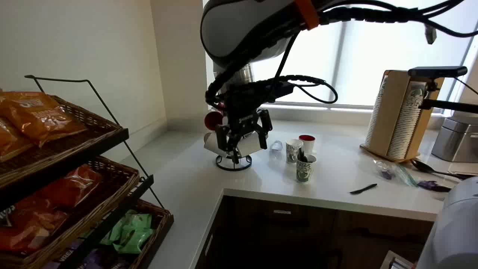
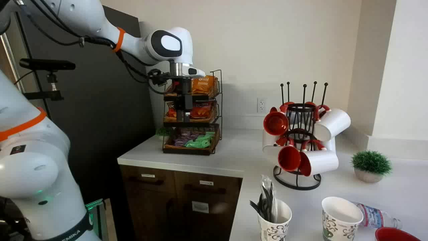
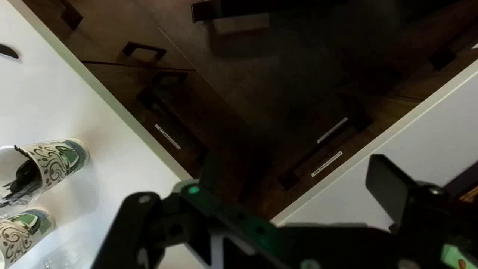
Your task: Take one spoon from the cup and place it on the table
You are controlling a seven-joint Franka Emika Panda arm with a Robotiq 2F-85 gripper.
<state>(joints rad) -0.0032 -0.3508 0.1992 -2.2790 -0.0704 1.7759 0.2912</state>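
Cutlery [image 2: 265, 205], dark and bunched beside clear wrap, leans in a cup [image 2: 273, 231] that stands upright on the white table [image 1: 328, 183]. Which piece is a spoon I cannot tell. The gripper [image 1: 244, 145] hangs well apart from that cup, pointing down, with its fingers [image 3: 386, 186] parted; in the wrist view they show against the inside corner of the table, with dark cabinets [image 2: 147, 201] below. In an exterior view the gripper shows in front of the snack rack [image 2: 189, 150], whose trays hold bags [image 2: 200, 142]. Another cup [image 2: 339, 219] stands near the cutlery, and a bottle [image 2: 371, 216] lies on its side just beside it. A mug [image 1: 308, 146], white with a red inside, stands close by. More mugs [image 2: 324, 162] hang from a black stand [image 2: 302, 107], and a plant [image 2: 371, 164] sits near that. In an exterior view a black knife [image 1: 363, 189] lies flat near the table's edge; further back stands a brown holder [image 1: 390, 108] with two stacks of cups.
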